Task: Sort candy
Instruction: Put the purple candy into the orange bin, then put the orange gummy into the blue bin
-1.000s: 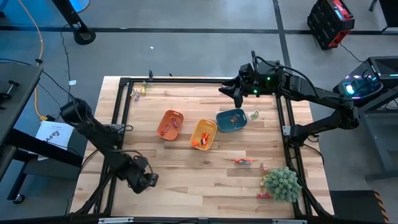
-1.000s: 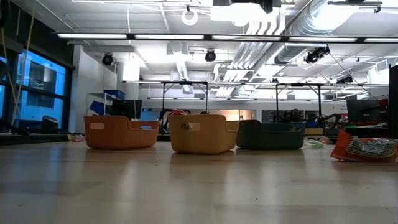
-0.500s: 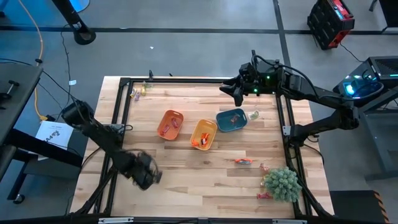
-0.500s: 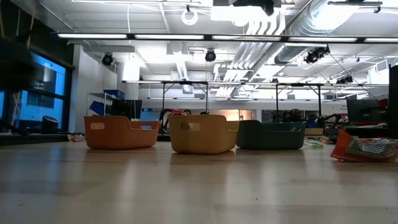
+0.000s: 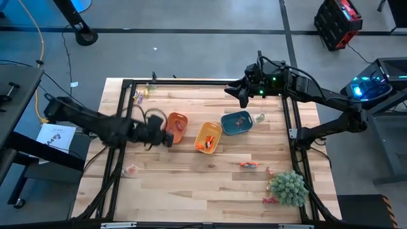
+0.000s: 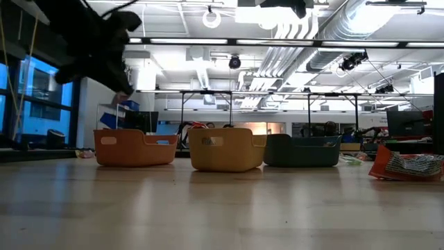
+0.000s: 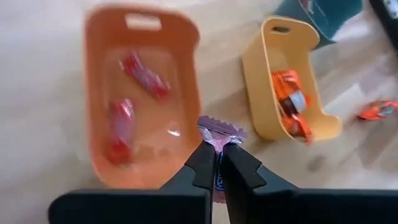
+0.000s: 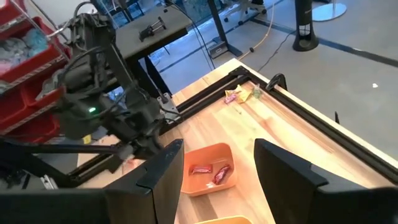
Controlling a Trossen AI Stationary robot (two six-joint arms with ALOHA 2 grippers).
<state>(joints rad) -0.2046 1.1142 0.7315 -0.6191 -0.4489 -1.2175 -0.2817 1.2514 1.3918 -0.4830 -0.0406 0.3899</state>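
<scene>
Now the orange bin [image 7: 140,93] holds two red sweets [image 7: 144,70], and the yellow-orange bin [image 7: 287,81] holds orange ones. Beside the orange bin's near rim, the left claw [image 7: 217,163] pinches a purple-wrapped candy [image 7: 219,132]. Beyond the blue bin [image 5: 236,123], the right claw [image 8: 217,171] hangs open.

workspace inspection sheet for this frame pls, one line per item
Surface: wooden table inside a black frame.
Job's things: red candies in the orange bin; orange ones in the yellow-orange bin; blue bin holds a few. Loose candy on the table, more at the far left corner.
Clutter: green spiky plant.
Grippers: left gripper shut on a purple-wrapped candy, just beside the orange bin. Right gripper open, waiting beyond the blue bin.
Cables: yellow cable on the floor, off the table.
Surroundings: red case, papers beside the table.
</scene>
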